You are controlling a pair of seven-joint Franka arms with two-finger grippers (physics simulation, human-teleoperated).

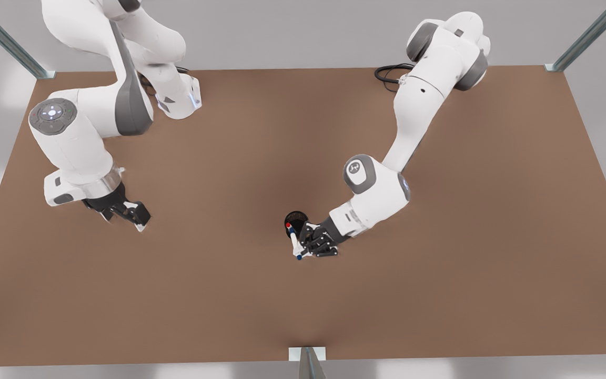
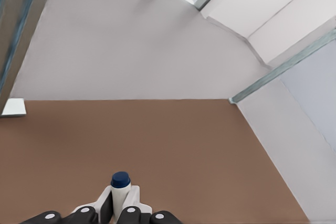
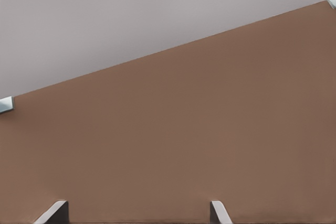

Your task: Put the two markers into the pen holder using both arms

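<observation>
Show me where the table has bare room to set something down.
Bare: the table along the near edge and the middle stretch between the arms. Crowded: around the pen holder, where the left hand holds the blue-capped marker beside the red-capped marker. The right hand waits, open, at the front view's left.

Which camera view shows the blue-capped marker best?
The left wrist view: the blue-capped marker stands large, gripped in the left hand, cap and white barrel clear. In the front view it is tiny beside the pen holder. The right wrist view shows the waiting, open right hand over the table.
</observation>
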